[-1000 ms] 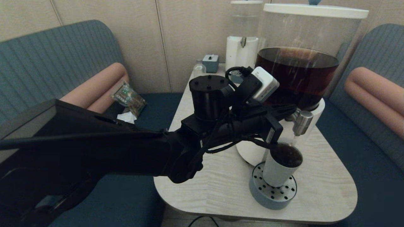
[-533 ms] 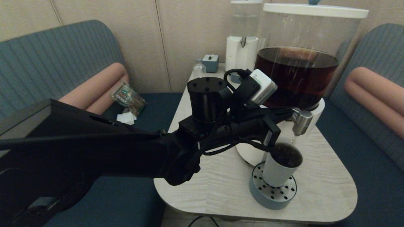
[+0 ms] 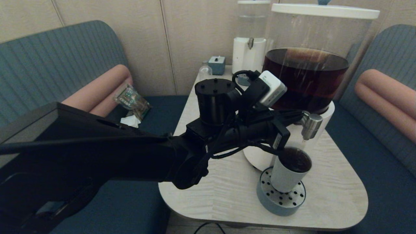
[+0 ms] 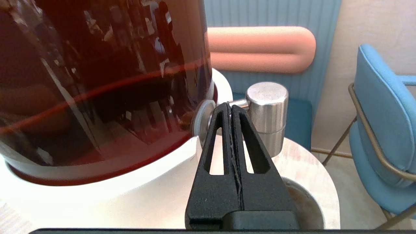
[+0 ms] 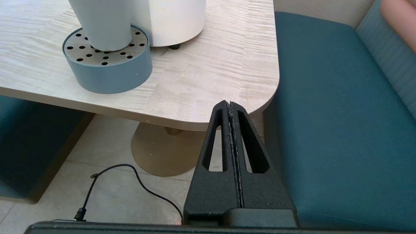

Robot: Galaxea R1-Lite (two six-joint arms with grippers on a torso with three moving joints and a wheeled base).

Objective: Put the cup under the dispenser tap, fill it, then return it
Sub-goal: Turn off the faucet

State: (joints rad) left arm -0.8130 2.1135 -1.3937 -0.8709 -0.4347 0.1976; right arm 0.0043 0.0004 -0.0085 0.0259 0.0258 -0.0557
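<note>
Cup [image 3: 290,171]: on the grey drain stand [image 3: 281,198], directly under the tap [image 3: 311,125], dark liquid inside. My left gripper [image 4: 230,107]: fingers pressed together, empty, tips against the tap's stem. My right gripper [image 5: 229,105]: closed, empty, parked near the table [image 5: 208,74] edge.

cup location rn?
Head view, right of centre: the cup stands on the perforated drip tray, directly below the dispenser tap, full of dark liquid.
</note>
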